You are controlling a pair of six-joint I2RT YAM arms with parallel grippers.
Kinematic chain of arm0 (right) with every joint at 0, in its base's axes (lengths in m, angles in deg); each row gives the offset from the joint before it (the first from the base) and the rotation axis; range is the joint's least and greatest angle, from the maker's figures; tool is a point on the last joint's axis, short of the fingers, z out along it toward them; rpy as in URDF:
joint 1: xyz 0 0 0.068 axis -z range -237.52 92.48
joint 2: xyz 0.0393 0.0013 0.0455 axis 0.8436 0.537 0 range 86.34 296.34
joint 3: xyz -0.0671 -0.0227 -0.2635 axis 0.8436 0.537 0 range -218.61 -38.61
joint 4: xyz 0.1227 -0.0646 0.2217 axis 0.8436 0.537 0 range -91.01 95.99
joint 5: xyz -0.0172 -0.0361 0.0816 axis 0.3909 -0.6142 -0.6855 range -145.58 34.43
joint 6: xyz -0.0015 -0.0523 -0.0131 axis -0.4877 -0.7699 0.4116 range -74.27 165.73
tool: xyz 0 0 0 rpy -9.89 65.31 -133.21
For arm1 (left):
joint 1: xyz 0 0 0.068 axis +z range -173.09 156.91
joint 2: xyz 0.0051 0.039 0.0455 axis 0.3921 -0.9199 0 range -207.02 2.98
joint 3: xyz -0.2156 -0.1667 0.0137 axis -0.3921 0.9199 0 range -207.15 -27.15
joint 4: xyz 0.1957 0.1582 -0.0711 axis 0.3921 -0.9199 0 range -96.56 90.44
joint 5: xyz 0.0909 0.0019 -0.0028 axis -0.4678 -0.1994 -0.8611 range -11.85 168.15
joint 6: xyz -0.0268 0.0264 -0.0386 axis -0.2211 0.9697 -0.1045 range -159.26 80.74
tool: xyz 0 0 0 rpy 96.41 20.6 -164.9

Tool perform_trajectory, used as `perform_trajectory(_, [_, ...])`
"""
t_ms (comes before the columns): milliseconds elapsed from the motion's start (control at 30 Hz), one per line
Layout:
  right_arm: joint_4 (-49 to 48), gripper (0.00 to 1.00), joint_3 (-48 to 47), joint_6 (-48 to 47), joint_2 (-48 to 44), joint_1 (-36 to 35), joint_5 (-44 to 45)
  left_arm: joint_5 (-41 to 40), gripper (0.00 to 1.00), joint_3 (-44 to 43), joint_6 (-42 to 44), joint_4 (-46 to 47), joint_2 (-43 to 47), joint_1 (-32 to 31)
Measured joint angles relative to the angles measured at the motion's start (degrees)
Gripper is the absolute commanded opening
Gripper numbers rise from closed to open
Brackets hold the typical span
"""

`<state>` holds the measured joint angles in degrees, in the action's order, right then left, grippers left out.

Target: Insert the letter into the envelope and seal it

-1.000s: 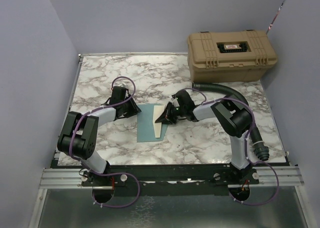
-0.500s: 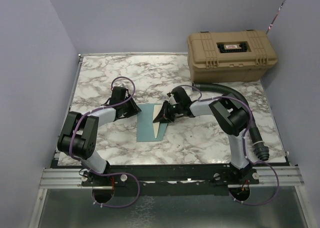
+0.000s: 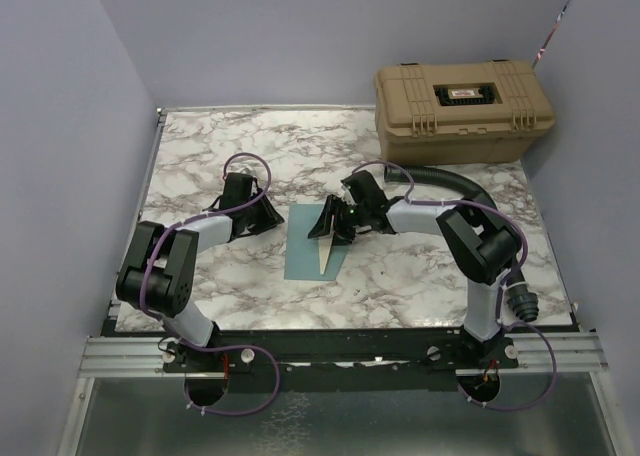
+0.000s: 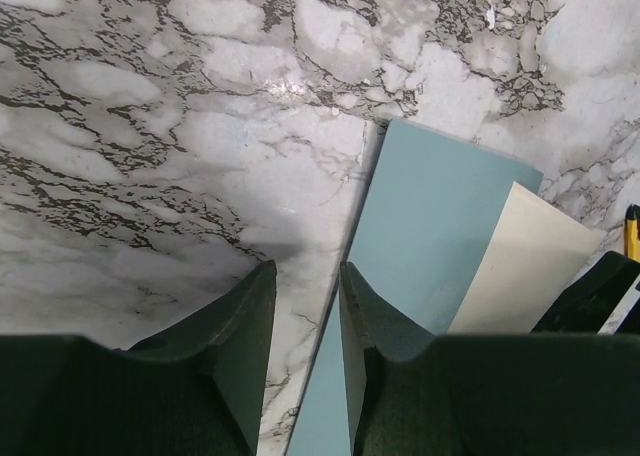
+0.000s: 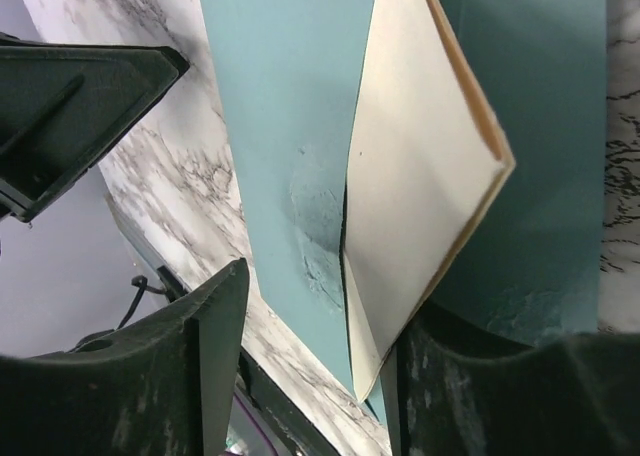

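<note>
Letter [image 5: 420, 176]: light, floppy, folded; best taken near fold. Envelope [image 5: 290, 96]: thin, probably slides on marble table [image 4: 150, 126]. Right gripper [image 5: 315, 316]: jaws apart astride letter end, no pinch. Left gripper [image 4: 307, 276]: 1 narrow gap, empty.

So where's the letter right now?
In the top view the letter sits near the middle of the table, on top of the envelope, its far end under the right hand.

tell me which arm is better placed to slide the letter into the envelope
Right. Its gripper is over the letter, with the sheet's edge between its open fingers. The left gripper sits at the edge of the envelope, away from the letter.
</note>
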<state>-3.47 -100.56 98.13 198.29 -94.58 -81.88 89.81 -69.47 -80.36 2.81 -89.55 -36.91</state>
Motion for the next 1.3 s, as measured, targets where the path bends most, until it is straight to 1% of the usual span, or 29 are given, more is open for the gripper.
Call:
perform_trajectory(167, [1.92,0.58,-0.79,-0.33,-0.31,0.0,1.2,1.05,0.34,-0.28,0.0,0.37,-0.39,0.0])
perform_trajectory(267, [5.38,0.65,-2.43,-1.05,-0.31,0.0,2.49,1.95,0.34,-0.44,0.04,0.15,-0.42,-0.02])
perform_trajectory(367, [8.98,0.7,-4.22,-1.81,-0.59,0.0,4.39,3.43,0.34,-0.87,0.13,-1.11,-0.42,-0.02])
perform_trajectory(433, [10.47,0.72,-4.61,-2.34,-1.03,0.0,5.49,4.61,0.34,-1.07,0.22,-1.92,-0.42,-0.07])
perform_trajectory(500, [11.45,0.71,-4.63,-3.04,-1.62,0.0,6.27,5.92,0.34,-1.07,0.28,-2.47,-0.37,-0.09])
perform_trajectory(567, [12.17,0.68,-4.52,-3.74,-2.05,0.02,6.86,7.87,0.32,-1.07,0.48,-2.91,0.02,-0.24])
perform_trajectory(600, [12.28,0.65,-4.5,-4.04,-2.12,0.02,6.88,8.94,0.3,-1.07,0.52,-2.91,0.39,-0.35])
perform_trajectory(667, [12.39,0.55,-4.44,-4.61,-2.14,0.04,6.93,10.97,0.26,-1.05,0.59,-2.54,1.33,-0.85])
perform_trajectory(733, [12.37,0.48,-4.11,-5.03,-2.12,0.04,6.86,13.49,0.22,-0.68,-0.02,-0.81,2.47,-1.79])
perform_trajectory(800, [12.33,0.43,-3.74,-5.05,-2.01,0.04,6.51,15.23,0.18,0.11,-0.72,1.27,3.06,-3.04])
perform_trajectory(900, [11.82,0.39,-3.41,-4.63,-1.66,0.17,6.1,16.39,0.16,1.7,-1.79,2.89,2.99,-5.57])
perform_trajectory(1000, [10.86,0.38,-3.34,-4.26,-1.2,0.17,5.84,16.98,0.15,3.17,-2.67,3.45,2.14,-7.69])
perform_trajectory(1100, [9.49,0.41,-3.28,-4.22,-0.92,0.17,5.64,17.42,0.12,4.0,-3.32,3.54,0.39,-8.66])
perform_trajectory(1133, [9.18,0.43,-3.21,-4.24,-0.87,0.17,5.64,17.46,0.1,4.17,-3.56,3.54,-0.55,-8.81])
perform_trajectory(1267, [7.85,0.6,-3.02,-4.04,-0.83,0.22,5.35,17.53,0.01,4.02,-4.28,3.06,-2.21,-9.01])
perform_trajectory(1300, [7.54,0.62,-3.02,-4.02,-0.85,0.22,5.07,17.2,0.0,3.72,-4.28,2.27,-2.32,-9.03])
